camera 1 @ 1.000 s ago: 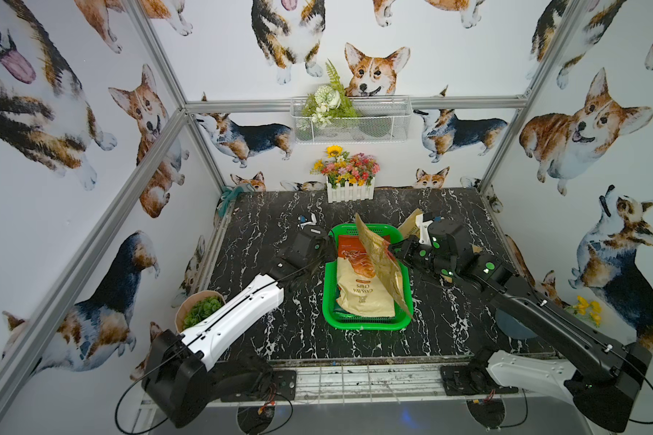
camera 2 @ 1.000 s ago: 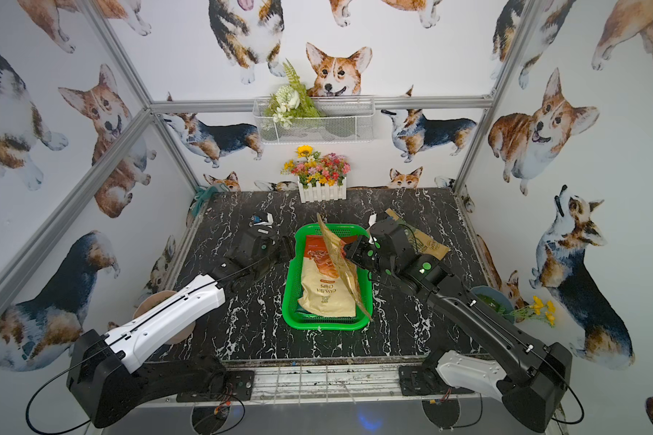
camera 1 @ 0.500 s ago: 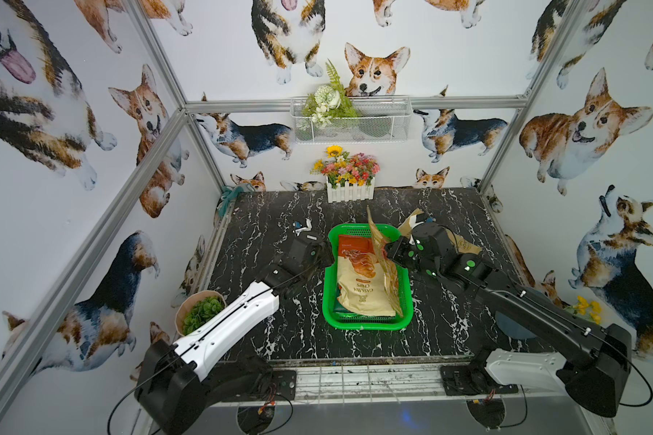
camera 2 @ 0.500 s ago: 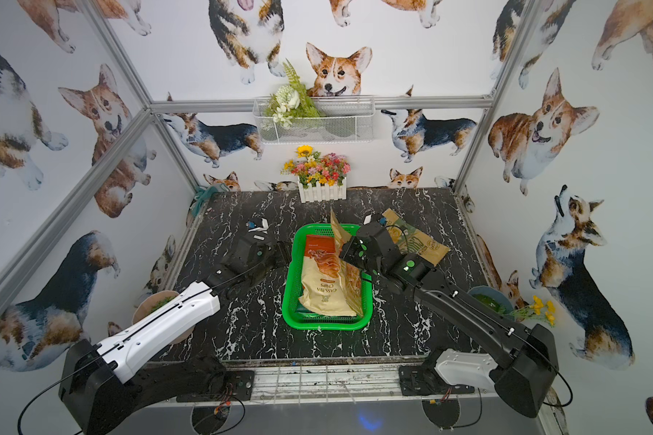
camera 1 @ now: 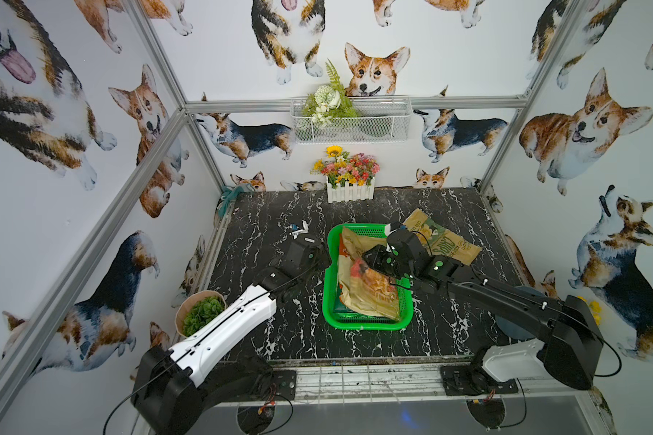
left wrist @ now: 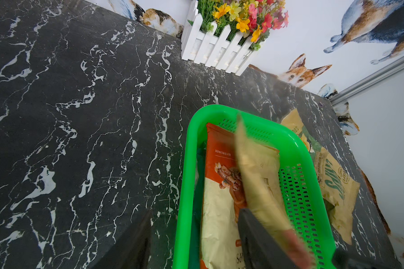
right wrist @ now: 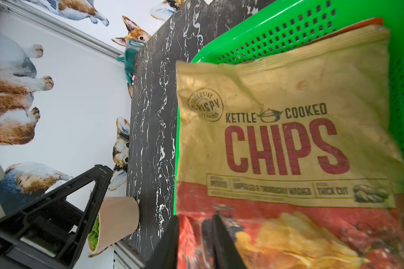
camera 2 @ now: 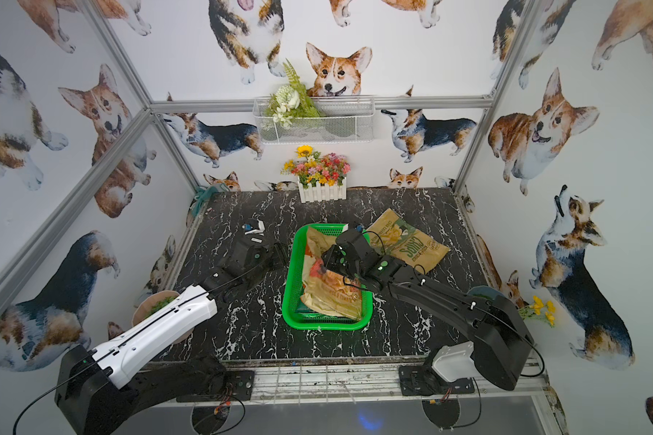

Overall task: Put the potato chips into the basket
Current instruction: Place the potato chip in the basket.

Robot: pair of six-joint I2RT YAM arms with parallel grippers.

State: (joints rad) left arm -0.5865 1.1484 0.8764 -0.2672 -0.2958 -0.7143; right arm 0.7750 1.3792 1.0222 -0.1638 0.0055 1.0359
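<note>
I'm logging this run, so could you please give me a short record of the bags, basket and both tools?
basket: green, central, bags inside
top bag: tan bag with red CHIPS lettering, slanted across the others
beneath: cream and orange bag, partly covered
outside: tan bag with green lettering, on the table by the basket's far right corner
right tool: jaws parted at the top bag's edge; contact unclear
left tool: open, empty, at the basket's left rim

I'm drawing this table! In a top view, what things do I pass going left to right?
potted green plant → green basket → tan chips bag with green lettering
</note>
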